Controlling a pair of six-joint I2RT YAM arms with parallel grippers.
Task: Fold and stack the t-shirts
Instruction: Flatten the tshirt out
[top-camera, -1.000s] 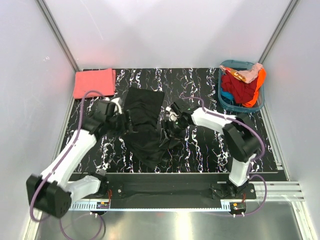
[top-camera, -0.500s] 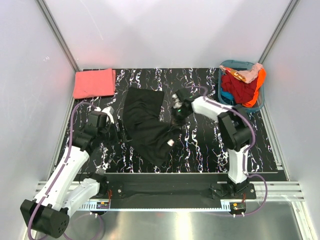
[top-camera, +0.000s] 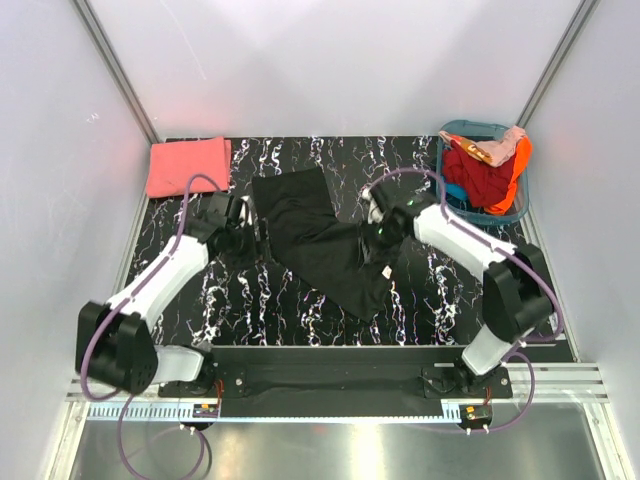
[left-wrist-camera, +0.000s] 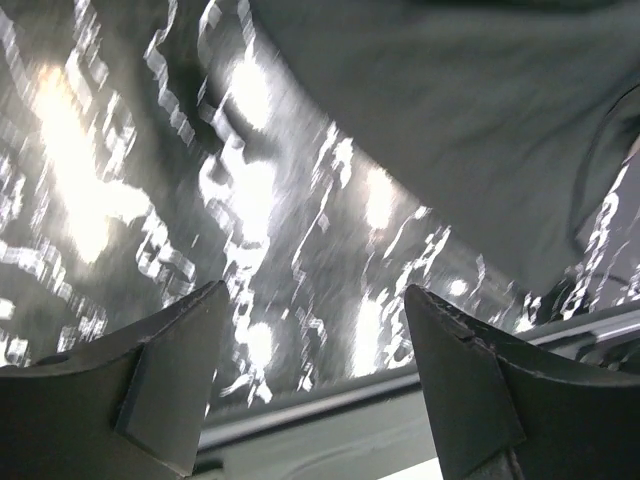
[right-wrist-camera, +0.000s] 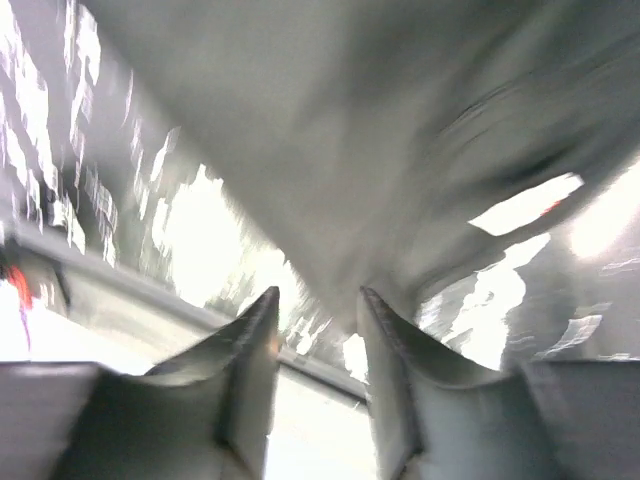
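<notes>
Pulled rightward, your black shirt (top-camera: 325, 245) now lies flatter for folding; the left gripper (left-wrist-camera: 315, 292) gapes empty, and whether the right gripper (right-wrist-camera: 318, 295) holds it is unclear.

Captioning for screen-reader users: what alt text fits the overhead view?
A large black cloth t-shirt lies rumpled on a black marbled table, flanked by a white left robot arm and right robot arm. A folded coral-pink t-shirt sits at the far left corner, a teal plastic basket of clothes at far right.
</notes>
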